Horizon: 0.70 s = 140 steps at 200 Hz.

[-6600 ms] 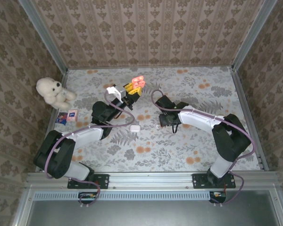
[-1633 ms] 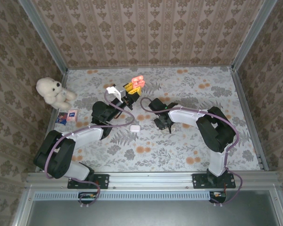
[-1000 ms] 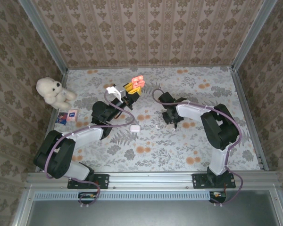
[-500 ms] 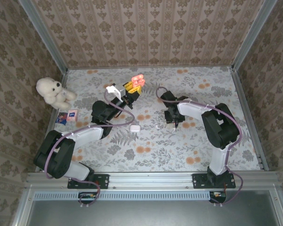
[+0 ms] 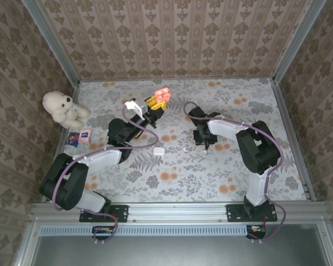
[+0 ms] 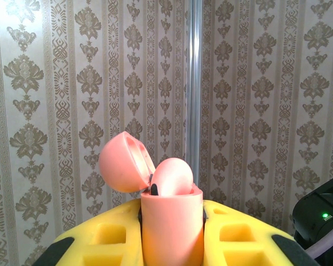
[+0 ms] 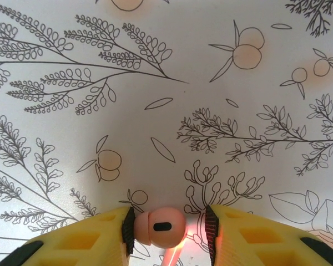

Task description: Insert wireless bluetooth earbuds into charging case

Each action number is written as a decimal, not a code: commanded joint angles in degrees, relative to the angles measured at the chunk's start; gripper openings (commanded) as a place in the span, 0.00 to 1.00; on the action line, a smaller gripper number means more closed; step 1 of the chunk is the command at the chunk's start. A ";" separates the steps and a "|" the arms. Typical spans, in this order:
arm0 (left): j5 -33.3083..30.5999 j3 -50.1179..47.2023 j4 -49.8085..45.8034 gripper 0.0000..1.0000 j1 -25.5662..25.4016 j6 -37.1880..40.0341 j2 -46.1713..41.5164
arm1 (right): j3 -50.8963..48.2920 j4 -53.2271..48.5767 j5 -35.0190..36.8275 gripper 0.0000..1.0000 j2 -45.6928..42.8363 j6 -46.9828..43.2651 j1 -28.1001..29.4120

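Left end effector (image 6: 172, 219) clenched on one pink case (image 6: 171, 238), one bud (image 6: 173, 176) inside; right end effector (image 7: 166, 228) closing around one orange-red bud (image 7: 159, 226).

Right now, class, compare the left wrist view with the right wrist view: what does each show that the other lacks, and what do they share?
Left wrist view: an open pink case clamped between the fingers, a bud seated inside, patterned wall behind. Right wrist view: an orange-red earbud touching one pad, with a gap to the other, over the floral table cover. Both: yellow fingers framing an orange-pink item.
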 commanded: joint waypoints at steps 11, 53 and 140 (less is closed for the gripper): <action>0.10 1.37 1.91 0.00 -0.42 -1.30 0.42 | 1.50 -2.06 0.40 0.41 2.60 -0.03 -0.09; 0.07 1.37 1.87 0.00 -0.51 -1.30 0.53 | 2.81 -2.59 0.35 0.37 3.50 -1.33 -0.16; 0.08 1.18 1.86 0.00 -0.53 -1.30 0.37 | 2.76 -2.53 0.57 0.29 2.44 -2.73 -0.17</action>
